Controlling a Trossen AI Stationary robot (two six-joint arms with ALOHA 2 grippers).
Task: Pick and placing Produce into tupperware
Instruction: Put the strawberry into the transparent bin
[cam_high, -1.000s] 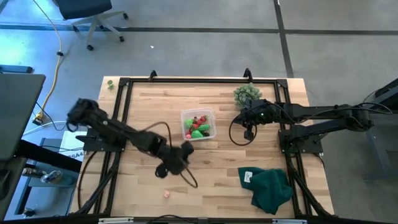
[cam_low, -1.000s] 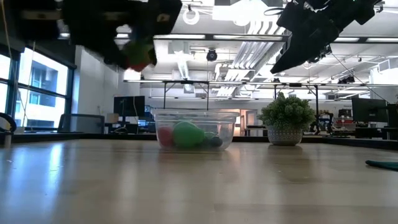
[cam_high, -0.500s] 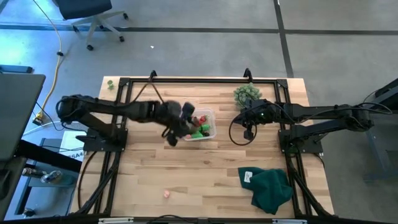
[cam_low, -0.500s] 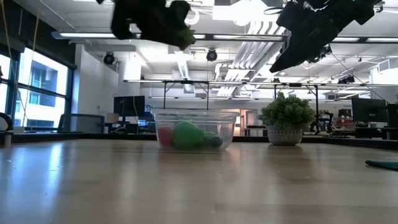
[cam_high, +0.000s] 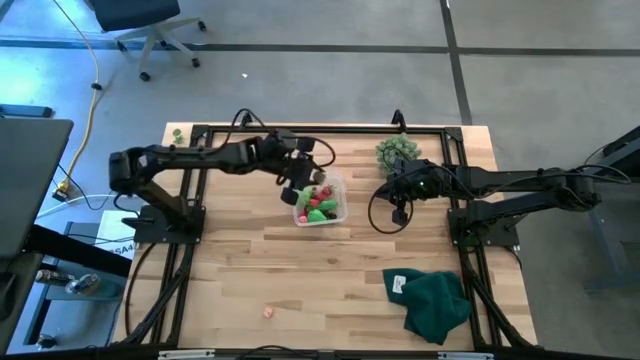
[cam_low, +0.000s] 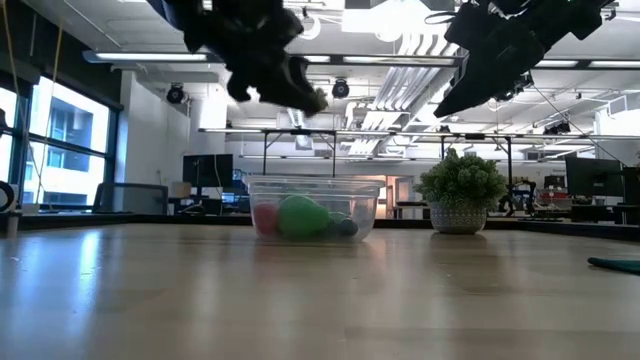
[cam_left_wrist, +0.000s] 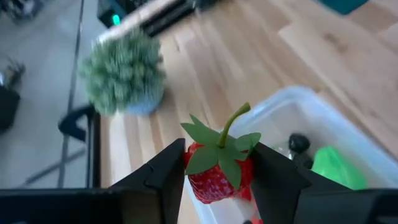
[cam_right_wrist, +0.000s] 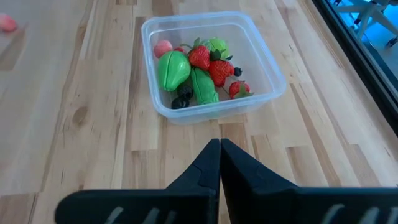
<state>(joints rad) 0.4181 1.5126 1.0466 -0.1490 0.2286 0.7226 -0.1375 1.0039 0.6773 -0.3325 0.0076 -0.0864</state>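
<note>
My left gripper hovers above the far-left corner of the tupperware, shut on a red strawberry with a green leaf cap. The clear tupperware stands on the table and holds several produce pieces: strawberries, green pieces, a pink one and dark berries. A pink piece lies alone near the table's near edge. My right gripper waits shut, raised to the right of the tupperware. My left gripper pinches the strawberry's red body between its two fingers, one on each side. The leaf cap and stem point toward the wrist camera. The berry is lifted clear, above the tupperware's rim.
A spiky grey-green bushy ball stands near the far edge, right of the tupperware. A dark green cloth lies crumpled at the near right corner. Bare wood stretches across the near half of the table.
My left gripper has swung from the table's near middle toward the far edge and slightly right, arriving above the tupperware. It has stayed shut on the red berry and carried it along, clear of the table.
</note>
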